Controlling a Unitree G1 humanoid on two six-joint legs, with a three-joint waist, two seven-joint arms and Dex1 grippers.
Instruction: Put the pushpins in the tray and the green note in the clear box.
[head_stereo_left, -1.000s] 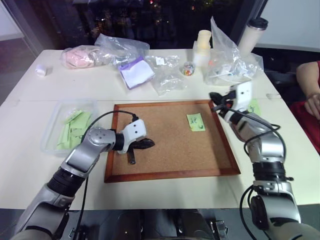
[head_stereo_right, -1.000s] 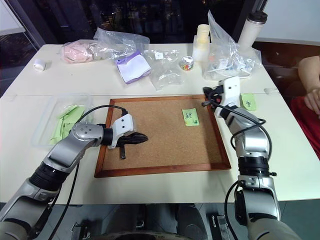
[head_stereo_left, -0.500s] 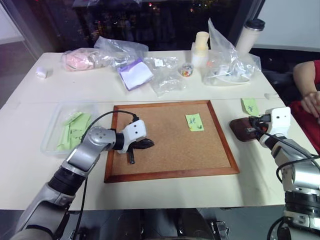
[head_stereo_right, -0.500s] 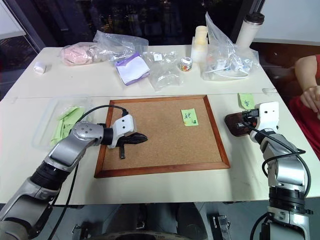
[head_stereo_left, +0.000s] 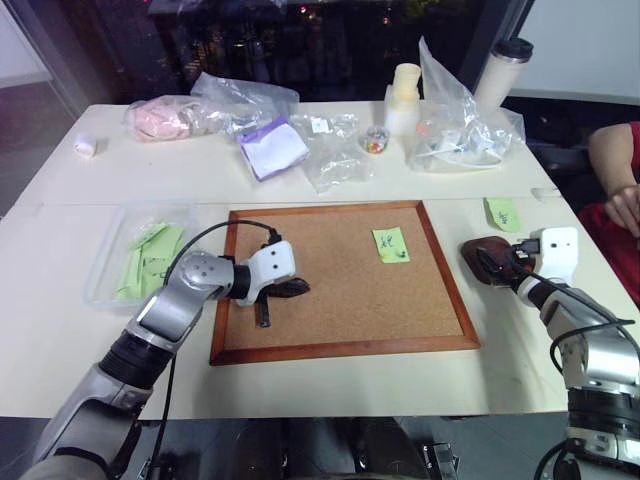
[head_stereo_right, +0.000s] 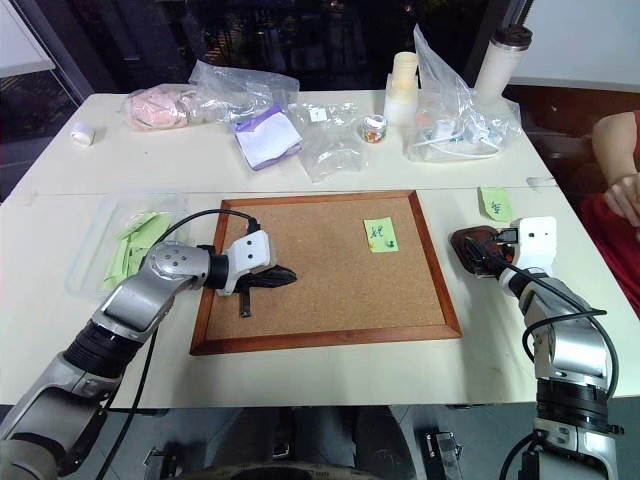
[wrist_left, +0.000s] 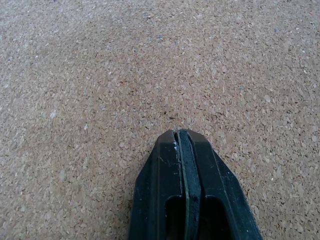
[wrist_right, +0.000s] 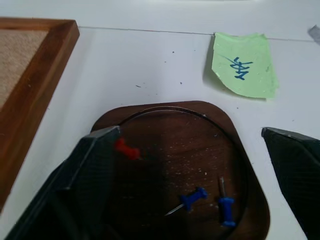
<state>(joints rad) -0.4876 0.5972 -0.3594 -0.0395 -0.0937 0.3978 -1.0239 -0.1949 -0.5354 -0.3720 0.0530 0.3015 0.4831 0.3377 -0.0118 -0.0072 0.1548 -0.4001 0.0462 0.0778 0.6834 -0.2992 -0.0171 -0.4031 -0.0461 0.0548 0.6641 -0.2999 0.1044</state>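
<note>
The right gripper (wrist_right: 190, 165) hangs over the tray (wrist_right: 240, 150), fingers spread above three pushpins (wrist_right: 192, 198). The left gripper (wrist_left: 182, 137), fingers pressed together, points at the corkboard (head_stereo_left: 340, 300).

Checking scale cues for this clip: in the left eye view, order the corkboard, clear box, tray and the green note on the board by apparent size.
1. corkboard
2. clear box
3. tray, partly hidden by the right gripper
4. green note
</note>
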